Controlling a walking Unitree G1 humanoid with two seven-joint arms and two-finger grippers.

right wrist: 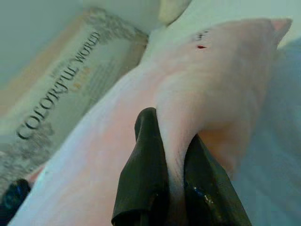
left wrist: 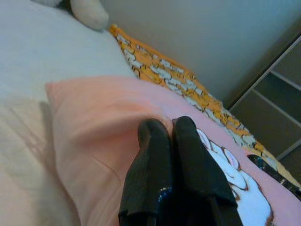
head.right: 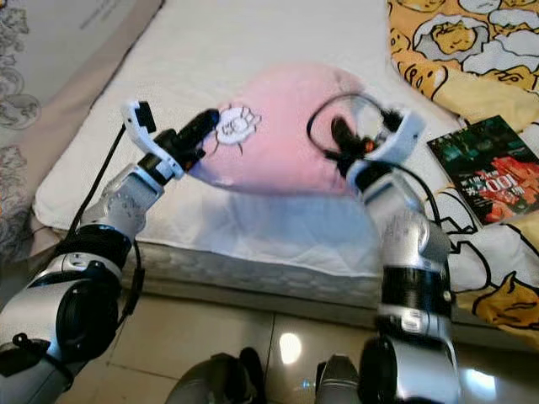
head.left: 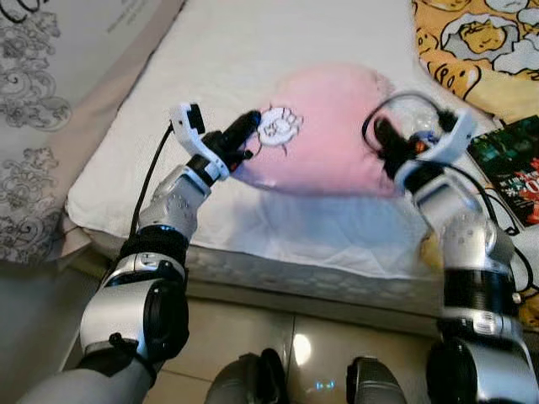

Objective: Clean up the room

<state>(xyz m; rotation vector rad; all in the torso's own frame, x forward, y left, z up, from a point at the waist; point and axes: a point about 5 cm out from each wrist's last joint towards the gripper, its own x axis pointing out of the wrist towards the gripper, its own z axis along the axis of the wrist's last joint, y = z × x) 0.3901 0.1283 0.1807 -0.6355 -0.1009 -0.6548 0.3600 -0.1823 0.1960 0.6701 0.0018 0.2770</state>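
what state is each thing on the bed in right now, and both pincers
pink pillow: held up above the white mattress, gripped at both ends
left pincer: shut on the pillow's edge beside the white cartoon print
right pincer: shut on a fold of the pillow
book: closed, lying flat on the yellow blanket

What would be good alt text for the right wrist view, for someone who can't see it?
The right gripper has its two black fingers pinched on a fold of the soft pink fabric pillow, which is held up above a white bed sheet. Behind it runs a beige patterned panel printed "COLORFUL WORLD".
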